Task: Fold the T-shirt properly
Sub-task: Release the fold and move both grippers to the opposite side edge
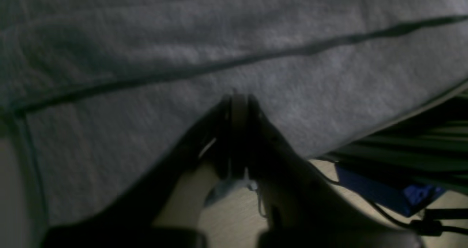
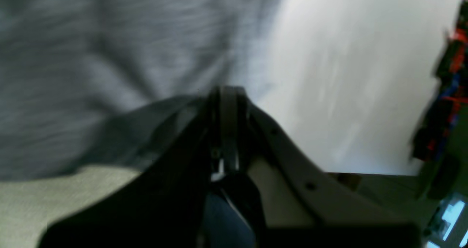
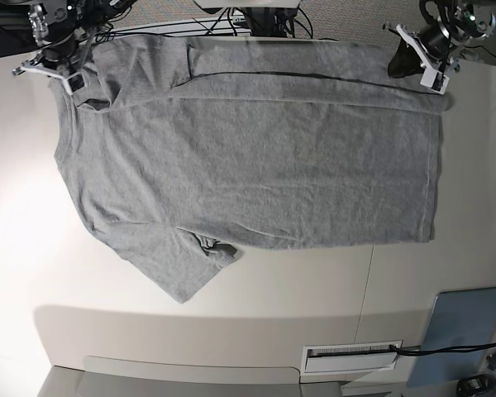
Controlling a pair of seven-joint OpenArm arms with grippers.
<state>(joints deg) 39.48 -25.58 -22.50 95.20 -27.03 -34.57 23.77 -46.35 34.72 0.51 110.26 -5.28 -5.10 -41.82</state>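
The large heather-grey short-sleeved cotton T-shirt [image 3: 256,157] lies spread flat across the pale off-white surface [image 3: 107,289], collar toward the base view's left, hem toward its right. One sleeve sticks out along the near edge; the far long edge looks already turned over in a narrow band, with a dark fold line running along it.

The left tool [image 1: 239,98] sits at the far hem corner, its jaws pressed together; in the left wrist view grey cloth surrounds the tips, but it is shut on nothing, above the shirt. The right tool [image 2: 227,90] is at the far shoulder corner, jaws likewise pressed together with the fabric lying below them.

My judgement: this is the first lengthwise fold, with neither far corner gripped. The next move calls for opening both pairs of jaws.

No lettering, brand or label can be read on the side facing up. A blue-grey flat rectangular panel [image 3: 465,335] rests well apart, at the near right corner.
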